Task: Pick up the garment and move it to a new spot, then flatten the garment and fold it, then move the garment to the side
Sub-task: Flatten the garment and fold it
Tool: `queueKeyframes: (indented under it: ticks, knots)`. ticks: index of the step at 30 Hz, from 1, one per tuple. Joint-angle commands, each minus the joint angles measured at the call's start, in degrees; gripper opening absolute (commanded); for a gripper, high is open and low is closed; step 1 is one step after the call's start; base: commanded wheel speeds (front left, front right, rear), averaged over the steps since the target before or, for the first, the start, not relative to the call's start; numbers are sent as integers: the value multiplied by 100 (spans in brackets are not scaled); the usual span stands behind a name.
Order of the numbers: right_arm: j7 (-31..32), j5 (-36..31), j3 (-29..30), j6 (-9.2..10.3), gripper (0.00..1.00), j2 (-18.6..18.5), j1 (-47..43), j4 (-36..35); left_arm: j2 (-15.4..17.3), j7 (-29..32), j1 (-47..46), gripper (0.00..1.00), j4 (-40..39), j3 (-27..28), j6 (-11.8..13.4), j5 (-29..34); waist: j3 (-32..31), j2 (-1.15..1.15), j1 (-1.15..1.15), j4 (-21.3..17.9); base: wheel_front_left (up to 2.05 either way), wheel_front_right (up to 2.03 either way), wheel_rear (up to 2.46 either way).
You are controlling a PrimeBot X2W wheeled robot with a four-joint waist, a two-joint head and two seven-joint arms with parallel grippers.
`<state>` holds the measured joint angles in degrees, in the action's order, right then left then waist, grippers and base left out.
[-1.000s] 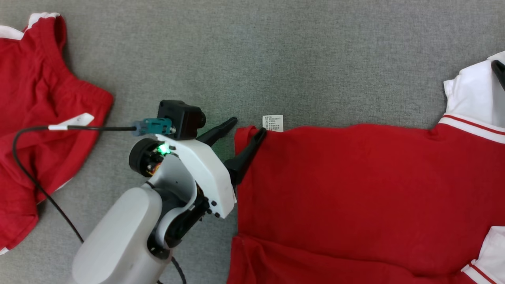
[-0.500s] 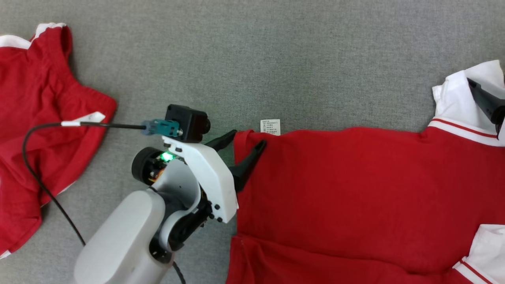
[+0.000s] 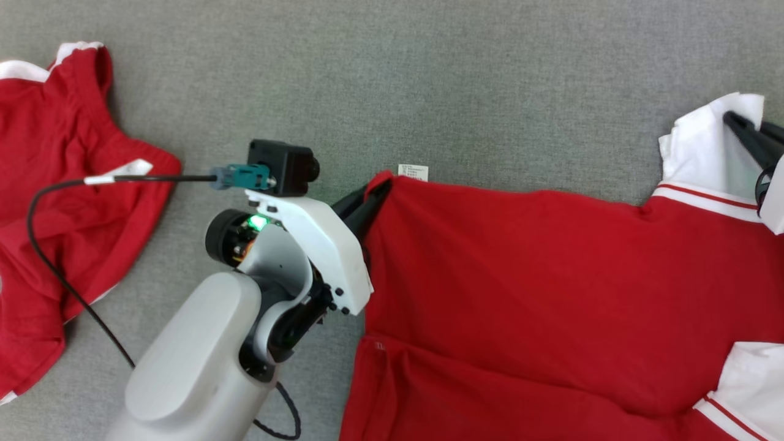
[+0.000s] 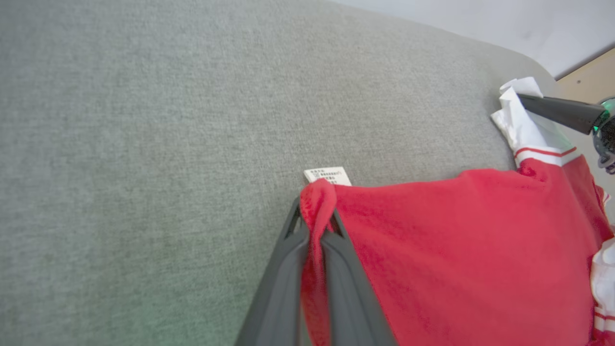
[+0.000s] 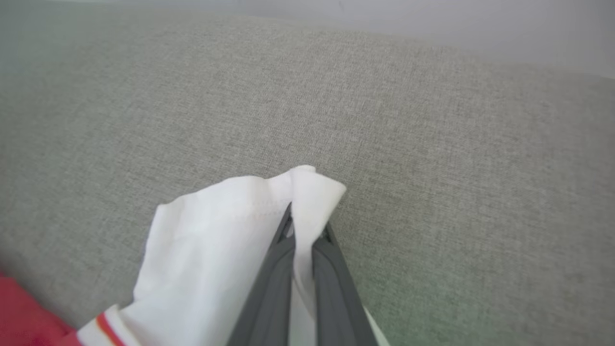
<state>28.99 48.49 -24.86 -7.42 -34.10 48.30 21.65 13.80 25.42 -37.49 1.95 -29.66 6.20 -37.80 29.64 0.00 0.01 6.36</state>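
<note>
The garment (image 3: 539, 288) is a red shirt with white, red-striped sleeves, spread over the grey surface at the centre and right of the head view. My left gripper (image 3: 373, 193) is shut on its red hem corner (image 4: 317, 202), beside a small white care label (image 3: 413, 172). The right gripper (image 3: 744, 131) at the right edge is shut on the tip of a white sleeve (image 5: 230, 240); that pinch (image 5: 305, 226) is plain in the right wrist view. The far sleeve and the right gripper (image 4: 528, 100) also show in the left wrist view.
A second red garment (image 3: 55, 202) with white trim lies crumpled at the left of the head view, under my left arm's black cable (image 3: 55, 269). Bare grey fabric surface (image 3: 429, 79) stretches beyond both grippers. A pale wall (image 5: 432, 19) borders the far edge.
Both grippers went from open to shut, the left on the red hem corner, the right on the white sleeve tip. The pinched hem corner now stands slightly raised and bunched.
</note>
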Motion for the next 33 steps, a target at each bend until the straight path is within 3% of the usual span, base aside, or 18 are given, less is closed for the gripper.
queueKeyframes:
  ticks: [1, 11, 23, 33]
  knots:
    - [-174, -73, 40, -8, 0, -23, 95, 62, -7, -102, -61, 0, 58, 59, 34, 13, -54, 0, -1, -15, 0, 0, 0]
    - [-1308, 185, 286, -7, 0, -158, -31, 118, -69, -466, 226, 0, 230, 106, 10, -93, -523, 0, -1, -184, 0, 0, 0]
    - [-2324, 764, 380, -6, 0, -426, -2332, -777, -15, -1189, 1747, 0, -274, 205, 154, -310, -1335, 0, -1, -603, 0, 0, 0]
    - [-2889, 912, 625, -6, 0, -117, -3541, -971, -205, -1530, 2865, 0, -522, 238, 267, -758, -1643, 0, -1, -733, 0, 0, 0]
